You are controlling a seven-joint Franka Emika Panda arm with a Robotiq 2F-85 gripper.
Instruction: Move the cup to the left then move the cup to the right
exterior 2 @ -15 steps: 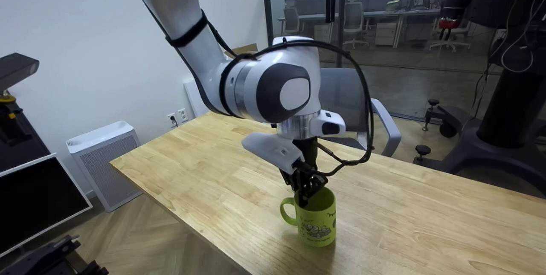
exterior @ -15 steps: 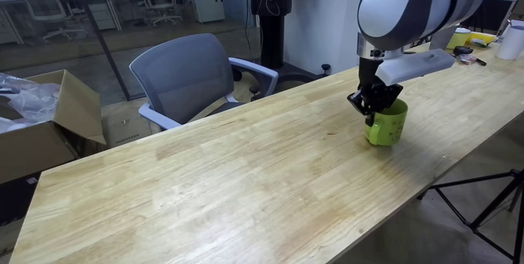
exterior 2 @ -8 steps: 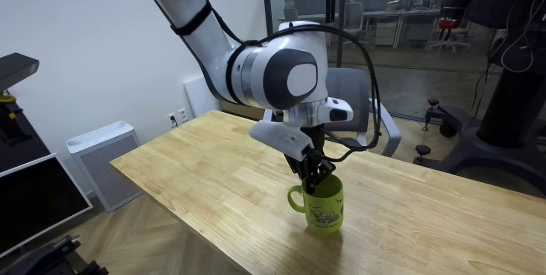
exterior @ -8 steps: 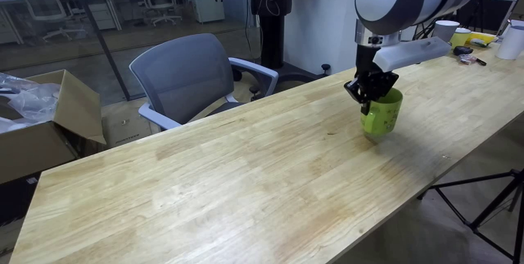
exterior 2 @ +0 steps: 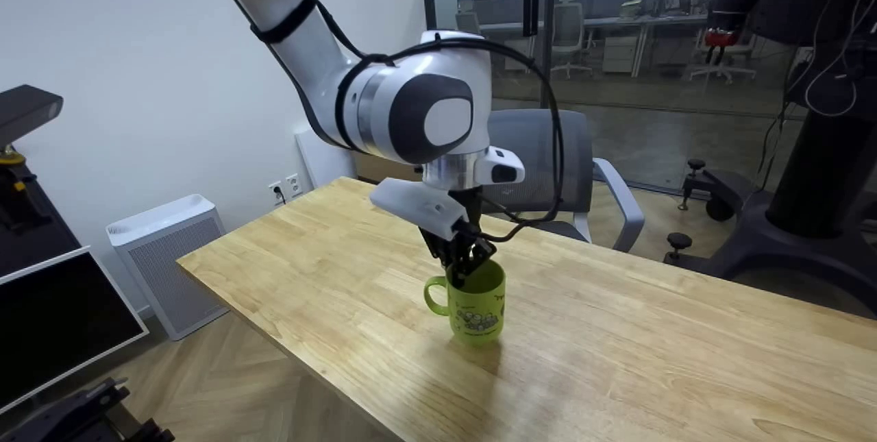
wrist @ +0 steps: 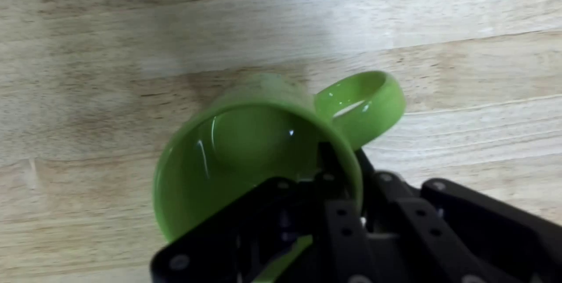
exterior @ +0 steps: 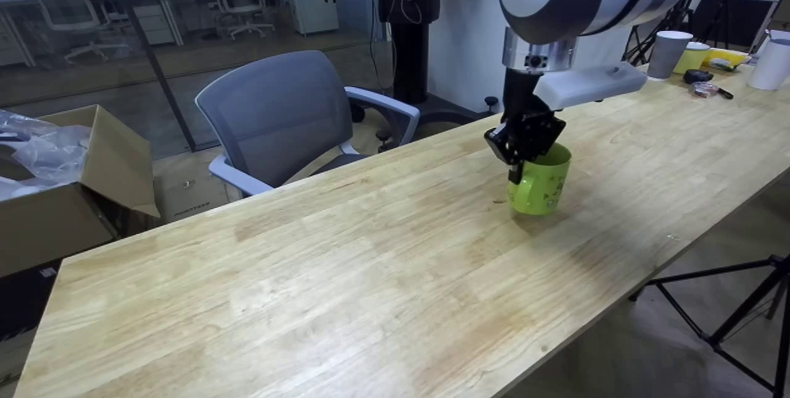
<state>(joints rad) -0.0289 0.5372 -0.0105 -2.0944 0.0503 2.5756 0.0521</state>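
The cup is a small lime-green mug with a loop handle and a dark print, also seen in an exterior view. It hangs upright just above the wooden table, with a shadow below it. My gripper is shut on the wall of the cup beside the handle. In the wrist view the cup's inside faces the camera. One finger of the gripper is inside the rim and the other is outside, near the handle. The outer fingertip is partly hidden by the handle.
The long wooden table carries a white-grey cup, a yellow-green container, a yellow bowl and a white cylinder at its far end. A grey chair stands against the long edge.
The cup, held by my gripper throughout, has risen off the table. It then moved left in both exterior views, together with the arm.
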